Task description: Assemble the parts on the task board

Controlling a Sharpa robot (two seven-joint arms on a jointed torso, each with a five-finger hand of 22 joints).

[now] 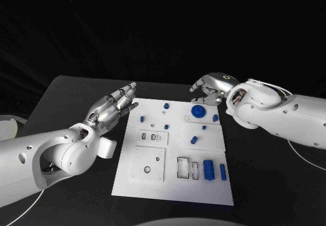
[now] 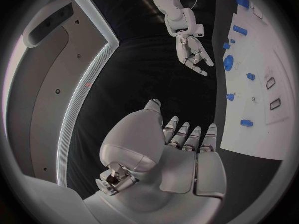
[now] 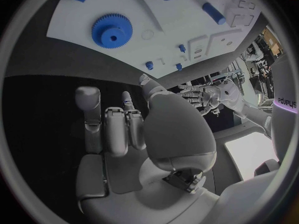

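Two hands empty, left fingers loosely spread, right fingers curled. My right hand (image 1: 212, 89) hangs over the far edge of the task board (image 1: 153, 186); the blue gear (image 1: 198, 111) lies flat just in front of it. My left hand (image 1: 114, 107) sits off the board's left edge, farther away. I'd judge right reaches.

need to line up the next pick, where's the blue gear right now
In the head view the blue gear lies on the task board near its far right corner, just below the right hand, which hovers without touching it.
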